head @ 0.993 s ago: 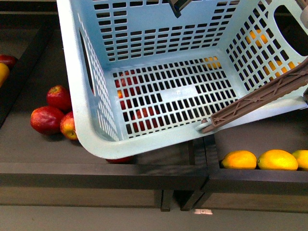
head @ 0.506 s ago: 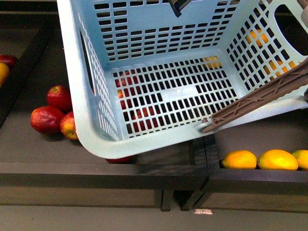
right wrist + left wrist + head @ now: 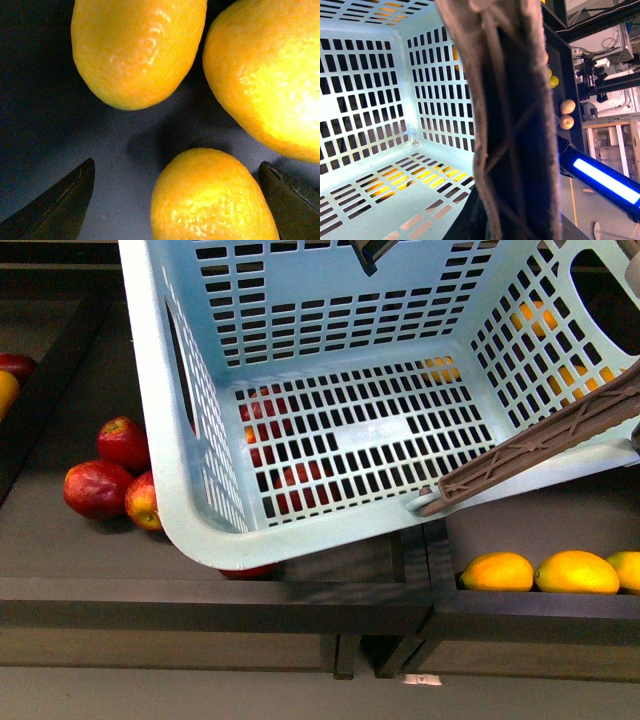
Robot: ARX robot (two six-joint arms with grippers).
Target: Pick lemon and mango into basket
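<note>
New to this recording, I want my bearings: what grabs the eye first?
The empty turquoise basket fills the front view, tilted above red apples on the dark shelf. In the right wrist view, the right gripper stands open around one mango, with two more close by.

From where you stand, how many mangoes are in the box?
3: the left mango, the middle mango and the right mango, side by side in the box by the basket. More yellow fruit shows through its slots, so some may be hidden.
</note>
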